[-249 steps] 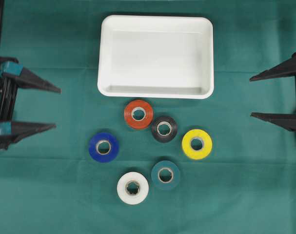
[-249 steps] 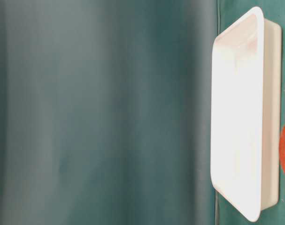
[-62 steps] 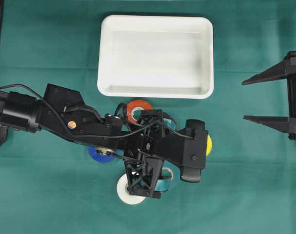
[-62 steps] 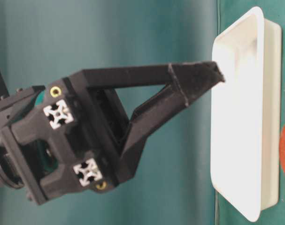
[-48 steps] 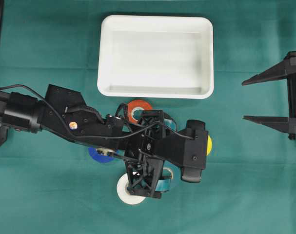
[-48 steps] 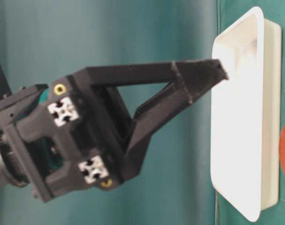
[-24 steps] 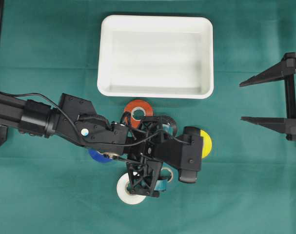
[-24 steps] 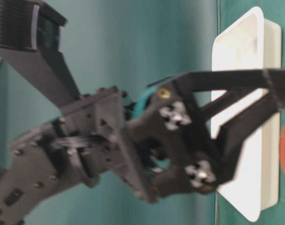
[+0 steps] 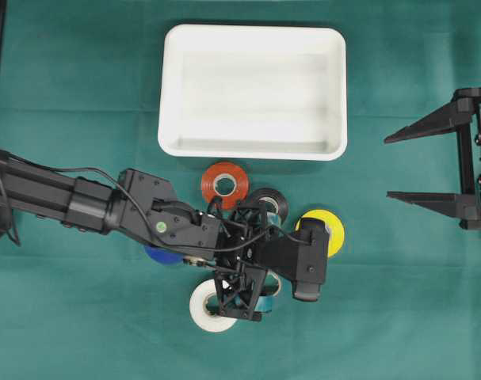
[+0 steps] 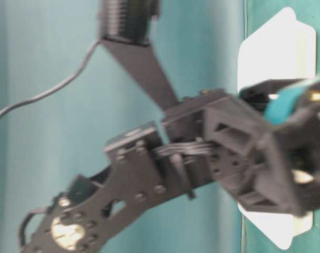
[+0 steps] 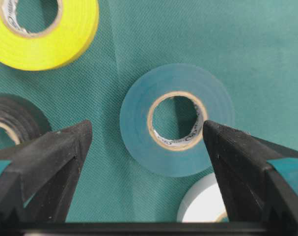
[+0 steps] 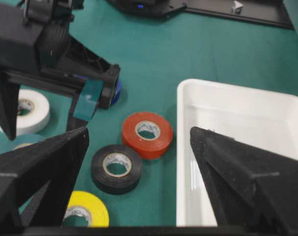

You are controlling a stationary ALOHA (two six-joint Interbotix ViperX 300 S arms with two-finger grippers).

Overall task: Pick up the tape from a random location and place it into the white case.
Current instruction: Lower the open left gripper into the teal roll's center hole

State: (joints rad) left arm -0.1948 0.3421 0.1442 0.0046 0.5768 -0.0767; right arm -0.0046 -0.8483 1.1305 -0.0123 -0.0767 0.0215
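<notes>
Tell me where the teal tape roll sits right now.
In the left wrist view the teal tape roll lies flat on the green cloth between the open jaws of the left gripper, with the white roll beside it and the yellow roll farther off.

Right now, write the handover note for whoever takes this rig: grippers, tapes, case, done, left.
Left gripper: open, low over the teal tape, one finger on each side of the roll, nothing gripped.
Right gripper: open, empty, parked at the right edge of the overhead view.
White case: empty, at the far side of the cloth.
Tapes: all six lie flat on the cloth, below the case in the overhead view: orange tape, black tape, yellow tape, white tape, blue tape mostly hidden under the left arm.
Done: approach only.
Left: close on the teal roll, lift it, carry it to the case, release.
</notes>
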